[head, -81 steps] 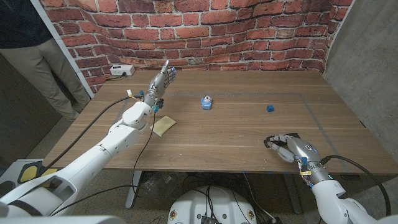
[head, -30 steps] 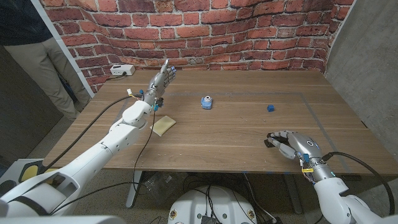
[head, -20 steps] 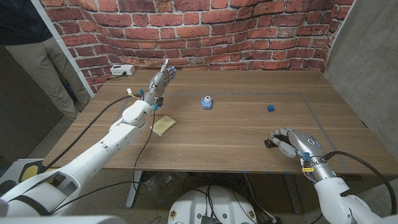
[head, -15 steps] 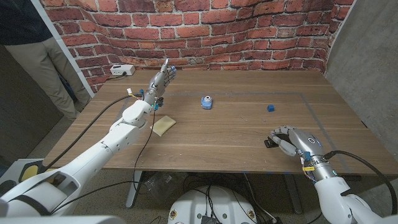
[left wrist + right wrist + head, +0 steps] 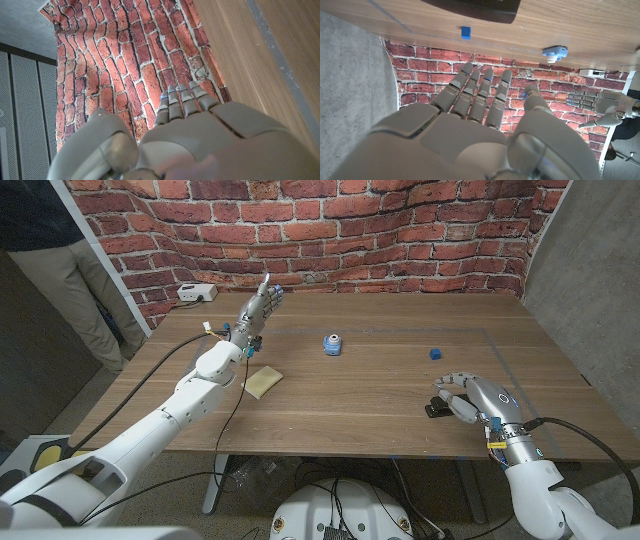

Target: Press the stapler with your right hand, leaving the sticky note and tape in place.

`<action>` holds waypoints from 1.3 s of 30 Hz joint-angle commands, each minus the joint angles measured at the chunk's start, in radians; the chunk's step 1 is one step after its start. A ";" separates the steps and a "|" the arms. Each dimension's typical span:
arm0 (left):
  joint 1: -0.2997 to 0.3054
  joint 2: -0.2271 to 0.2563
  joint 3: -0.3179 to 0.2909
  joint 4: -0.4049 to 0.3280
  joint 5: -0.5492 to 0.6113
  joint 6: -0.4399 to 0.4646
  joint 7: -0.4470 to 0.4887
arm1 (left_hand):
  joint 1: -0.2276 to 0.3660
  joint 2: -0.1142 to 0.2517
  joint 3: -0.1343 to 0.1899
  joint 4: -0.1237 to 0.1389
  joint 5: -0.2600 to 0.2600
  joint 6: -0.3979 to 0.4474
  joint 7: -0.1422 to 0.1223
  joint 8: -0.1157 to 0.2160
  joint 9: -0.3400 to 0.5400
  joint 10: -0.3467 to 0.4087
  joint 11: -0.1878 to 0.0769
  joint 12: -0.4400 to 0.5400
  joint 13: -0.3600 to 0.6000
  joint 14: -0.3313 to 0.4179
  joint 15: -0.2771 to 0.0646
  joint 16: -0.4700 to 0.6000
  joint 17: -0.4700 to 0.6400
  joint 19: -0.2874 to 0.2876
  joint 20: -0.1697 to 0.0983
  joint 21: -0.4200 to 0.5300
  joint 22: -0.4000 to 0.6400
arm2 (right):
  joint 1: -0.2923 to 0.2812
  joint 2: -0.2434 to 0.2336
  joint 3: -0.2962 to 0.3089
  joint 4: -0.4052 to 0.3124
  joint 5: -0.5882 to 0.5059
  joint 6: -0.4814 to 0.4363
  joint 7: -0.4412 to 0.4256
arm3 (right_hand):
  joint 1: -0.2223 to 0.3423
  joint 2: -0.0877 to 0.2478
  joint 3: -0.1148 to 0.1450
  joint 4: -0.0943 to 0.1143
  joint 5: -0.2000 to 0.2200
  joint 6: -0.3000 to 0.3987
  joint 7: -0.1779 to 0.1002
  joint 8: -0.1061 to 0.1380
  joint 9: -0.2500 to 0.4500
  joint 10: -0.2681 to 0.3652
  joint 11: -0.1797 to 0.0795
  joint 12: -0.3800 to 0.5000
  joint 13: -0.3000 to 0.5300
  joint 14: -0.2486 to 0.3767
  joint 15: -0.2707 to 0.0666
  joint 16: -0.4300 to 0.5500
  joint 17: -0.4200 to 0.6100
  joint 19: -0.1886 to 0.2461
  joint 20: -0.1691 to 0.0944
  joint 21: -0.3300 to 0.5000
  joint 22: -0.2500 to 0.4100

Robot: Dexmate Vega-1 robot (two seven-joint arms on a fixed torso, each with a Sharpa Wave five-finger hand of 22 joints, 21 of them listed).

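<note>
Right hand (image 5: 470, 395) lifted off the black stapler (image 5: 438, 411) since a moment ago, fingers released and spread above it, stapler near the desk's (image 5: 380, 395) front edge, left hand (image 5: 258, 307) raised, fingers straight, holding nothing, yellow sticky note (image 5: 263, 380), blue tape (image 5: 332, 344) mid-desk

Stapler (image 5: 438, 411) near bench (image 5: 380, 395) front edge, just beside right hand (image 5: 468, 396). Tape (image 5: 332, 344) mid-bench, sticky note (image 5: 263, 380) to its front-left. Left hand (image 5: 258, 308) behind the note.

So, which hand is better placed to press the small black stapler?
Right hand: it hovers beside the small black stapler at the near edge. Left hand is raised far across the table.
</note>
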 commanded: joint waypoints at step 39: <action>0.052 0.037 -0.033 -0.070 -0.006 -0.029 -0.021 | 0.010 0.009 -0.012 0.004 -0.001 0.007 -0.001 -0.002 0.003 0.009 0.006 -0.002 0.005 0.011 0.005 -0.004 0.006 0.003 0.002 -0.001 0.001 | 0.201 0.134 0.074 0.088 0.463 0.346 0.097 | -0.051 -0.041 -0.024 0.020 -0.004 -0.133 0.081 -0.041 0.007 -0.029 0.039 -0.012 0.004 -0.018 0.016 0.000 0.005 -0.002 -0.005 -0.009 0.000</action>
